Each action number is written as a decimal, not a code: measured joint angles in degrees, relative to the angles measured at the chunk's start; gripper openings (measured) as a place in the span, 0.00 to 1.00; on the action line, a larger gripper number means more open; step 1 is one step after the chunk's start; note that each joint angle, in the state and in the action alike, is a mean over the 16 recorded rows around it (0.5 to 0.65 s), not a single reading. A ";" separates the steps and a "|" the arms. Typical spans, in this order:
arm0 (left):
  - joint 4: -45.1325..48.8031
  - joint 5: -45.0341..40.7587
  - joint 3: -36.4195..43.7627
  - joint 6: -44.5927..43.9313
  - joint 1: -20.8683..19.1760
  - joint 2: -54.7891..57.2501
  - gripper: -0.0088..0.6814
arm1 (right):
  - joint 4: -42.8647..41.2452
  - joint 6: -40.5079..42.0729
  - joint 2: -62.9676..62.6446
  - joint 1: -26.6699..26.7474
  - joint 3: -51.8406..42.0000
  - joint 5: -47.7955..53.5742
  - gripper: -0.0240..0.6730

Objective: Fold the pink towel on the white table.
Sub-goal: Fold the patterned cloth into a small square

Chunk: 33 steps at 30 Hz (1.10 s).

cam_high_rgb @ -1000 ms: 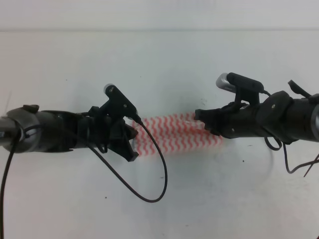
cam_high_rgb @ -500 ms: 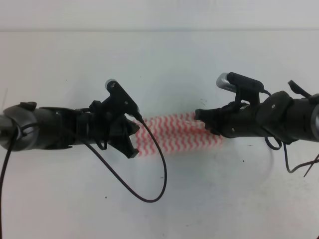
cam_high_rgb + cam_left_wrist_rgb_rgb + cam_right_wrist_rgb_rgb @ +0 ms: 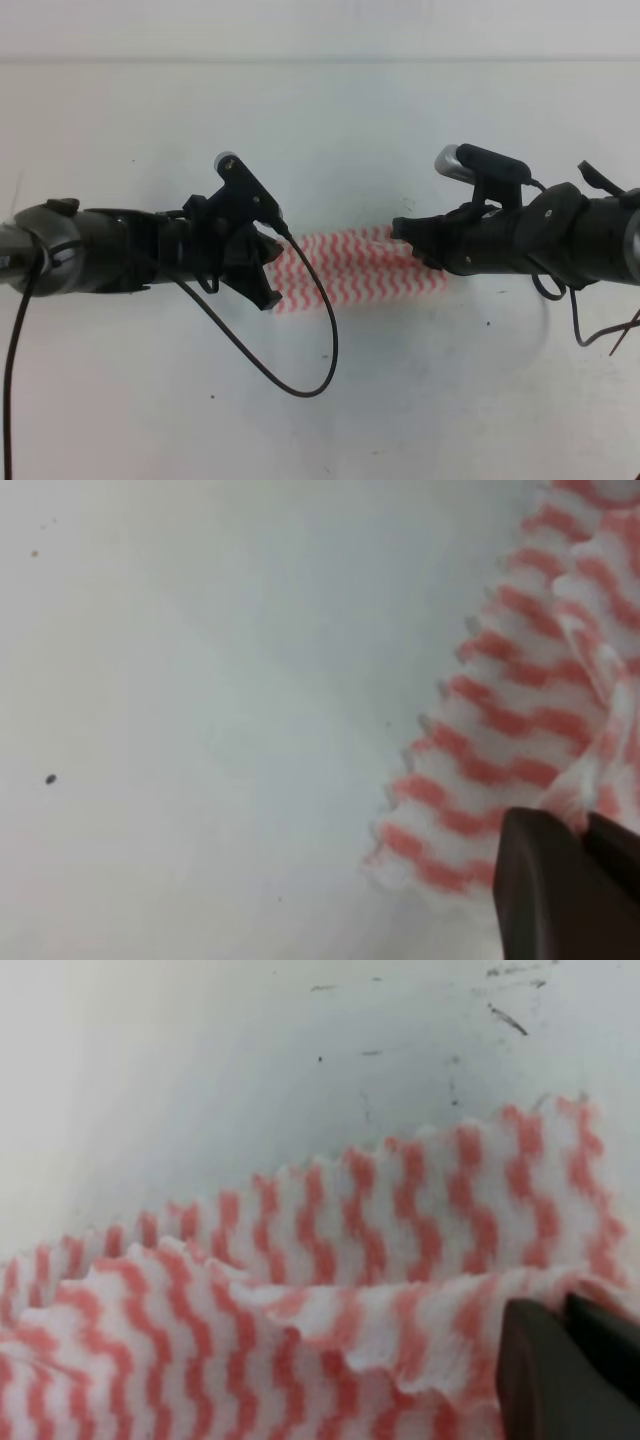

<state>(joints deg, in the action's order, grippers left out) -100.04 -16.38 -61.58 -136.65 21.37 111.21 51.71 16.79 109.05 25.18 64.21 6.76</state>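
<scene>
The pink towel [image 3: 350,265] lies bunched in a short band on the white table [image 3: 460,400], stretched between my two arms. My left gripper [image 3: 275,272] is at the towel's left end. In the left wrist view its dark fingers [image 3: 545,880] are closed together on a raised fold of the towel [image 3: 500,700]. My right gripper [image 3: 405,243] is at the towel's right end. In the right wrist view its fingers [image 3: 545,1370] pinch a ridge of the towel [image 3: 300,1290], which rises in wavy folds off the table.
A black cable [image 3: 300,385] loops from the left arm down over the table in front of the towel. Small dark specks [image 3: 50,778] and scuff marks [image 3: 505,1015] dot the white surface.
My left gripper has crept to the right, toward the right gripper, and the towel's visible span between them has shortened. The right arm has stayed put.
</scene>
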 joint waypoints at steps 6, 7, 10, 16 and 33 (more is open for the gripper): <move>-0.02 0.18 -0.43 0.00 0.00 0.27 0.01 | -0.01 -0.02 0.10 0.01 0.00 -0.04 0.01; -0.02 0.22 -0.49 0.00 0.00 0.31 0.01 | -0.01 -0.01 0.14 0.02 0.00 -0.04 0.01; -0.02 0.37 -0.65 0.00 0.01 0.47 0.01 | -0.01 -0.01 0.14 0.02 0.00 -0.04 0.01; -0.02 0.64 -0.87 0.00 0.01 0.69 0.01 | 0.00 -0.02 0.24 0.03 0.00 -0.02 0.01; 0.02 2.39 -1.44 -0.01 -0.01 0.63 0.01 | -0.18 -0.04 0.24 0.03 0.88 0.14 0.01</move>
<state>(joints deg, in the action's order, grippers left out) -100.01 -14.00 -63.02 -136.66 21.37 111.84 51.53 16.75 109.29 25.21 65.09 6.90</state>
